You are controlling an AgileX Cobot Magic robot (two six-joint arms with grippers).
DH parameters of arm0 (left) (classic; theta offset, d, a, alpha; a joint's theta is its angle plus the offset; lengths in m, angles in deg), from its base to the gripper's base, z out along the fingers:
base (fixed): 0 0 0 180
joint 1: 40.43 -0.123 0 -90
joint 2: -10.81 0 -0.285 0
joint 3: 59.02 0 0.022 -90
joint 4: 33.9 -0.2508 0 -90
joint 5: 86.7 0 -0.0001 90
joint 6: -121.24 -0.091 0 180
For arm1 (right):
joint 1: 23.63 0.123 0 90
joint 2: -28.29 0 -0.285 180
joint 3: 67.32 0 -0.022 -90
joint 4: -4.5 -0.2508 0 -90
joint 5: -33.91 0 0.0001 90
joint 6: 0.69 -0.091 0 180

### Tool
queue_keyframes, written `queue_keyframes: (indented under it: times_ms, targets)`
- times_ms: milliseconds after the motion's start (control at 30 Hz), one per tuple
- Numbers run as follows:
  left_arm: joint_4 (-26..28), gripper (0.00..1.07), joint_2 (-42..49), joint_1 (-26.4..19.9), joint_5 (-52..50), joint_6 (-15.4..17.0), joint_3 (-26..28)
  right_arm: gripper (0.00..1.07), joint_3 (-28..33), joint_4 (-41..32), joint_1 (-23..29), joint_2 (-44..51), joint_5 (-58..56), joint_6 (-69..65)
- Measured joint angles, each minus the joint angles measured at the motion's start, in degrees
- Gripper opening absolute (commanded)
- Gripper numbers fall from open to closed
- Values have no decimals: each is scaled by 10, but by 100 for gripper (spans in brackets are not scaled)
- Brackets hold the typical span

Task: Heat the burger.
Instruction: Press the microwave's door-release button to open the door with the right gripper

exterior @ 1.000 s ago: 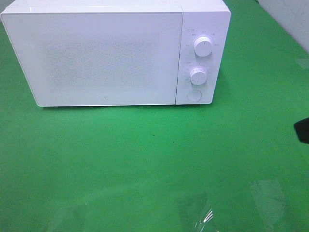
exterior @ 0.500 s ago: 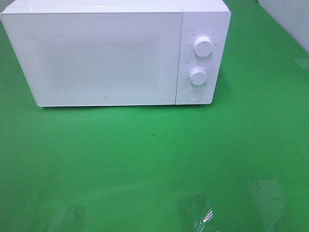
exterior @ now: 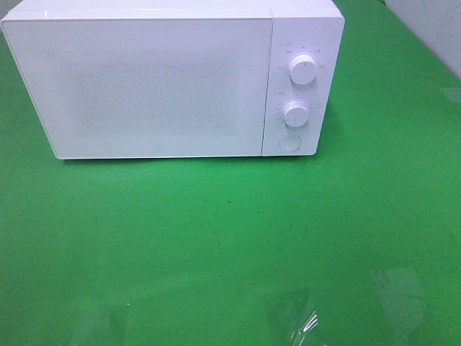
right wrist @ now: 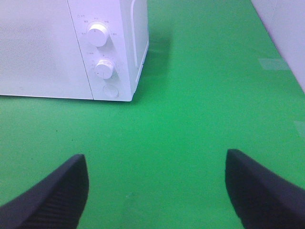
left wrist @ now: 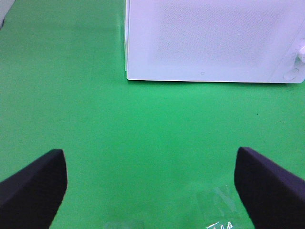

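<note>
We see the microwave closed on the green table; our left gripper has its jaws wide apart. Our right gripper too; both empty.

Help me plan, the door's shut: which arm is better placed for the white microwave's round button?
Likely right: the open right tool faces the boxy white microwave's round white button; the left tool faces the door.

A bright green surface fills the whole work area, evenly lit. Near its front edge, patches of clear film catch a soft glare. A white microwave stands at the back, door shut. A pale wall borders the far right corner — plain and unmarked.
</note>
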Motion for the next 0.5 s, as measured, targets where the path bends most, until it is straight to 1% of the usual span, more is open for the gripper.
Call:
queue_keyframes:
  times_ms: [267,500]
  targets:
    - [0,87,0,0,0,0,0,76,2,0,-1,1,-4,-5]
    - [0,87,0,0,0,0,0,76,15,2,-1,1,-27,-18]
